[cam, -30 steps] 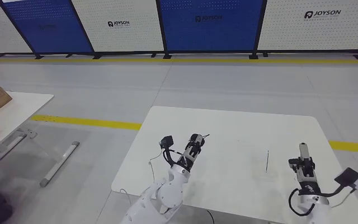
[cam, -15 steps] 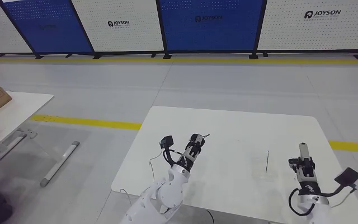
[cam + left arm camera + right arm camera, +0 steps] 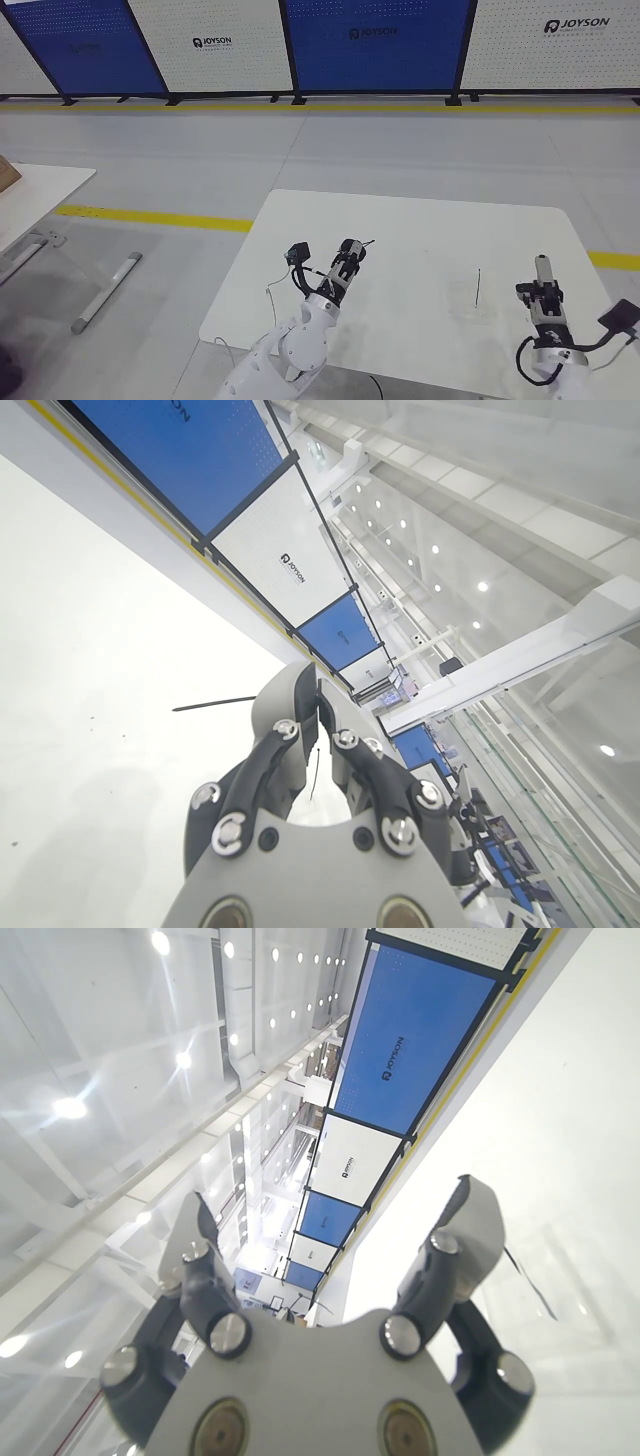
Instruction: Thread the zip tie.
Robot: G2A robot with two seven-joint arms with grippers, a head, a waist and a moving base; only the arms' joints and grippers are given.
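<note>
While the white rectangular table (image 3: 420, 230) lies under both arms, right gripper (image 3: 335, 1200) at its right side with jaws wide, left gripper (image 3: 316, 685) at its left side with jaws pinching a thin black strand (image 3: 314, 775), slim black plastic zip tie (image 3: 478, 283) flat between them

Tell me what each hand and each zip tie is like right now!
left hand: shut, pinching a zip tie.
held zip tie: straight, sticking out sideways from the left hand, not threaded.
right hand: open, empty.
loose zip tie: lying straight on the white table, untouched.
</note>
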